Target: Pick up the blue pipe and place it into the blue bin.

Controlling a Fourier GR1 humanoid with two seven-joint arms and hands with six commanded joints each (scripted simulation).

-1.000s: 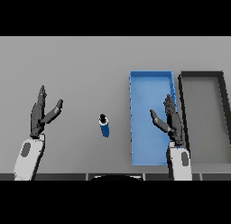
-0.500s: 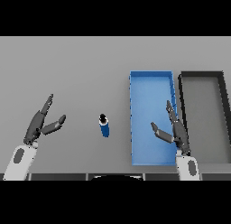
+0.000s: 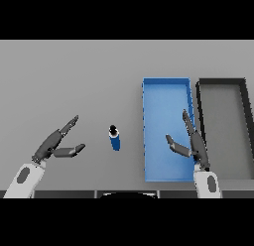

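The blue pipe [image 3: 115,139] is a short blue cylinder with a dark top end, standing upright on the grey table just left of the blue bin [image 3: 149,131]. My left hand [image 3: 53,145] hovers open to the pipe's left, fingers pointing up-right and thumb stretched toward the pipe, with a clear gap between them. My right hand [image 3: 191,144] is open over the blue bin's right side, fingers straight and pointing away from me, thumb out to the left. Neither hand touches the pipe.
A black bin [image 3: 200,116] stands directly right of the blue bin, their walls side by side. The grey table [image 3: 69,81] stretches far behind and to the left of the pipe.
Both hands have dropped toward the near table edge. The left hand has tilted, its fingers now pointing toward the pipe. The pipe has not moved.
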